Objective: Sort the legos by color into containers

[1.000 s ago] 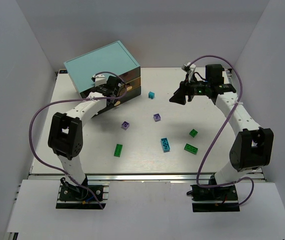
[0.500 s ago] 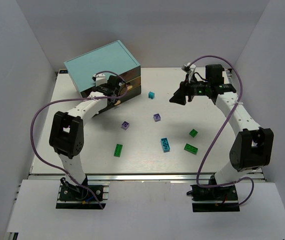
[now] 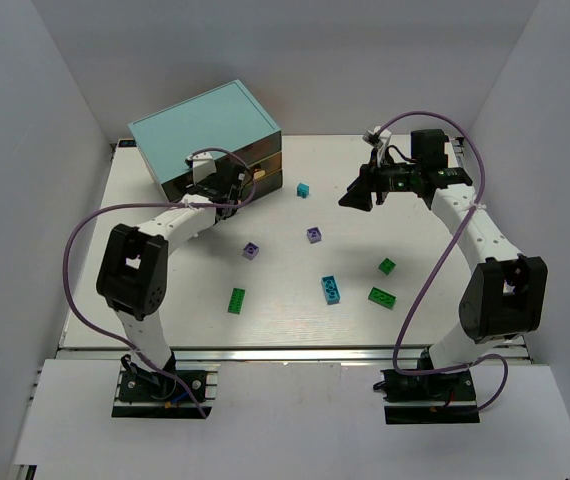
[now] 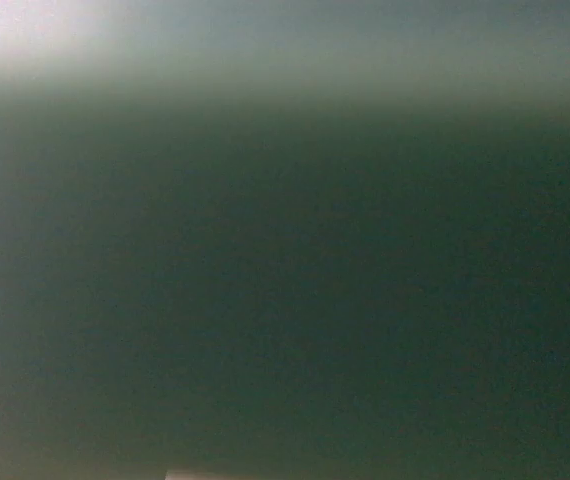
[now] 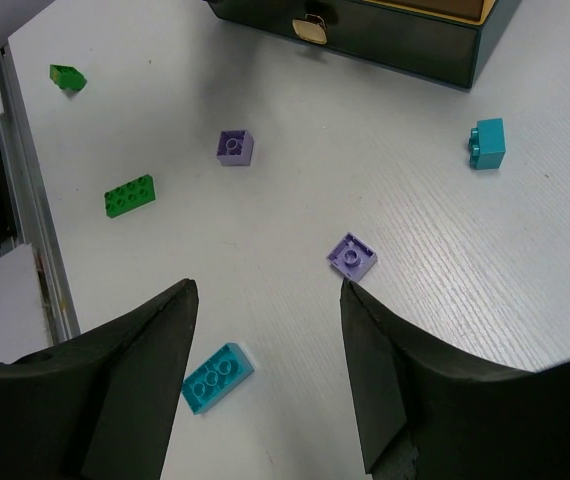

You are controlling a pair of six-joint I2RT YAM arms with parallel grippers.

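Observation:
The light-teal cabinet (image 3: 205,125) stands at the back left, its brownish drawers (image 3: 267,172) facing the table. My left gripper (image 3: 237,188) is pressed against that drawer front; its jaws are hidden, and the left wrist view is dark blur. My right gripper (image 5: 267,285) hangs open and empty above the table. Loose legos lie on the table: a small cyan one (image 3: 303,189), two purple ones (image 3: 313,234) (image 3: 251,251), a cyan brick (image 3: 331,289) and green bricks (image 3: 236,299) (image 3: 381,297) (image 3: 388,266).
White walls close in the table on the left, back and right. A metal rail (image 3: 295,352) runs along the near edge. In the right wrist view a drawer's cream knob (image 5: 312,28) shows at the top.
My left wrist has shifted a little toward the near edge. The right arm and the bricks have not moved.

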